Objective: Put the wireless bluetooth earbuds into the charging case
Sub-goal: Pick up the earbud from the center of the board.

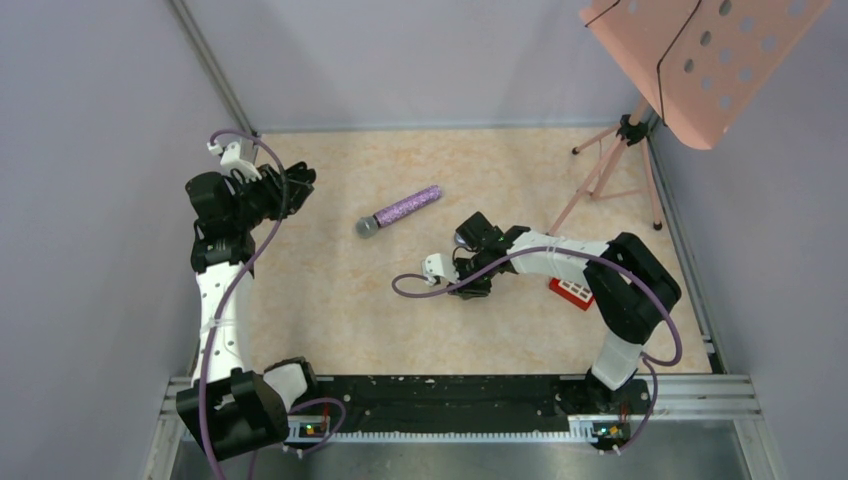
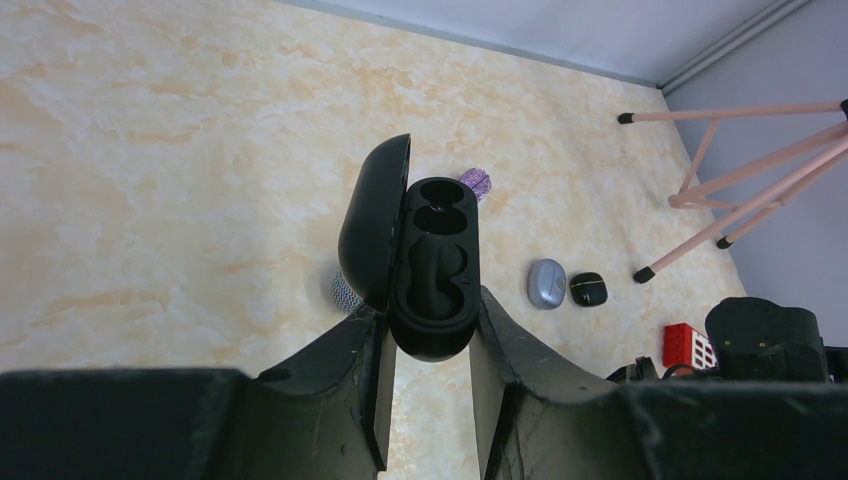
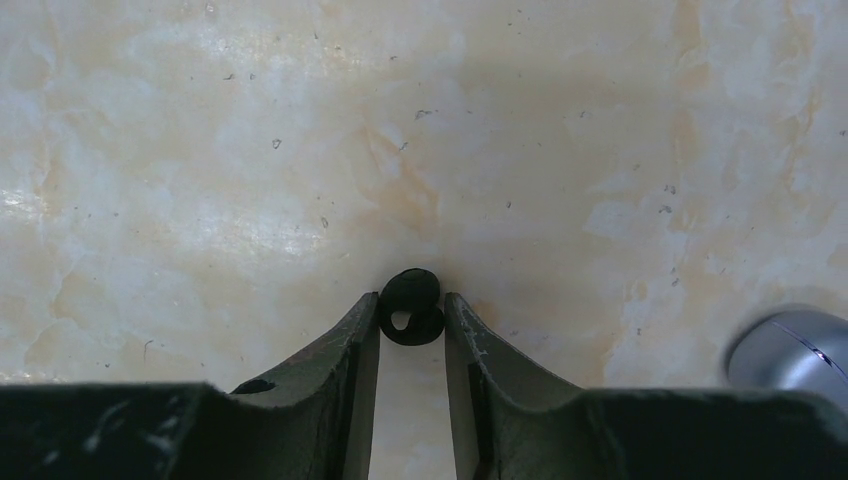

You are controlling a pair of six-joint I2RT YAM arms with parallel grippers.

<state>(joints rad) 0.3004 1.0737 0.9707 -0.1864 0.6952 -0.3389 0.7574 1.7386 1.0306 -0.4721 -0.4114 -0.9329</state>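
Observation:
My left gripper (image 2: 430, 312) is shut on the lower end of a black charging case (image 2: 436, 275) and holds it above the table, at the far left in the top view (image 1: 292, 186). Its lid (image 2: 375, 225) is swung open to the left, and the moulded wells inside look dark. My right gripper (image 3: 411, 300) is down at the table near the middle (image 1: 472, 236), with a tiny black earbud (image 3: 410, 308) pinched between its fingertips. The earbud touches both fingers.
A purple glitter microphone (image 1: 400, 210) lies behind the right gripper. A grey oval case (image 2: 546, 283) and a small black case (image 2: 588, 289) sit side by side. A red brick (image 1: 572, 292) lies under the right arm. A pink music stand (image 1: 610, 170) occupies the far right corner.

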